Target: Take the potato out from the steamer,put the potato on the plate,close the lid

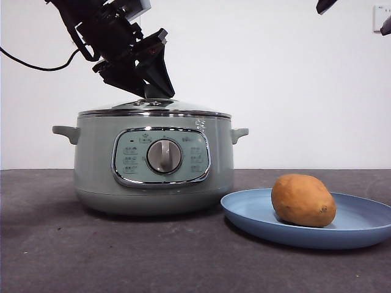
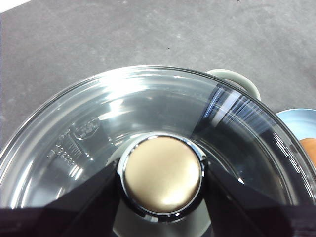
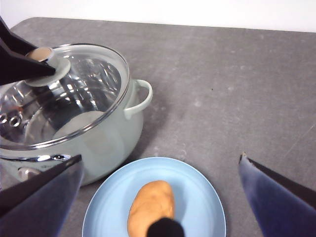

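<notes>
While the left gripper (image 2: 163,180) straddles the lid's knob (image 2: 163,174), its jaws flank the knob on either side, seemingly clamped. The lid (image 1: 154,109) sits on the steamer (image 1: 153,165): glass, likely heavy, slick and fragile, best held by that knob. The potato (image 1: 303,200) lies on the plate (image 1: 256,213). The right gripper (image 3: 160,197) hangs above, jaws apart.

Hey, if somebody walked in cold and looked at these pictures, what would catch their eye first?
Probably the big sage-green steamer in the middle of the dark table, with the glass lid sitting on it and the left claw clamped around the lid's knob. Next, the orange-brown potato lying on the light-blue plate right beside the pot. The right claw hangs open above that plate.
</notes>
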`<action>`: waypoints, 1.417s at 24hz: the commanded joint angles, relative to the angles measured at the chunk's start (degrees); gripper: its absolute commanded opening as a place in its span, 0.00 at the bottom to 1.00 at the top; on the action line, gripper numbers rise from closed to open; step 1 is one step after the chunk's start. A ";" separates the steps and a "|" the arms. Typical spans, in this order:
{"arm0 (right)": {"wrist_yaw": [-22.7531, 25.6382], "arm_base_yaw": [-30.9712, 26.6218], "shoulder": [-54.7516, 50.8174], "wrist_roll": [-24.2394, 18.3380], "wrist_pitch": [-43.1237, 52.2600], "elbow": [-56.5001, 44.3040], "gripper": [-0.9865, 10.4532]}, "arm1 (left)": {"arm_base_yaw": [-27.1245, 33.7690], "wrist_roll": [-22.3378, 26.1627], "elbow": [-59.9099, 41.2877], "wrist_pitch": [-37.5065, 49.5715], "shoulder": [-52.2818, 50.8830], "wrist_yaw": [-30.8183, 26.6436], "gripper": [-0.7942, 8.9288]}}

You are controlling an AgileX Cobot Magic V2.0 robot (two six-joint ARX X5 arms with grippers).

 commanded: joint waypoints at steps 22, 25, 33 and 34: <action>-1.86 0.07 -0.04 0.55 -1.27 0.09 0.61 | -0.09 0.46 4.98 -8.72 -6.21 0.31 0.66; -4.15 0.09 -0.02 0.74 -2.67 0.11 0.61 | -0.09 0.44 7.89 -15.26 -7.48 0.33 0.66; -13.14 0.07 -0.02 1.49 -8.55 0.13 0.61 | -0.13 0.31 18.84 -36.02 -9.29 2.38 0.66; -14.10 0.09 -0.04 1.49 -9.09 0.13 0.61 | -0.17 0.31 20.02 -38.10 -9.33 3.39 0.66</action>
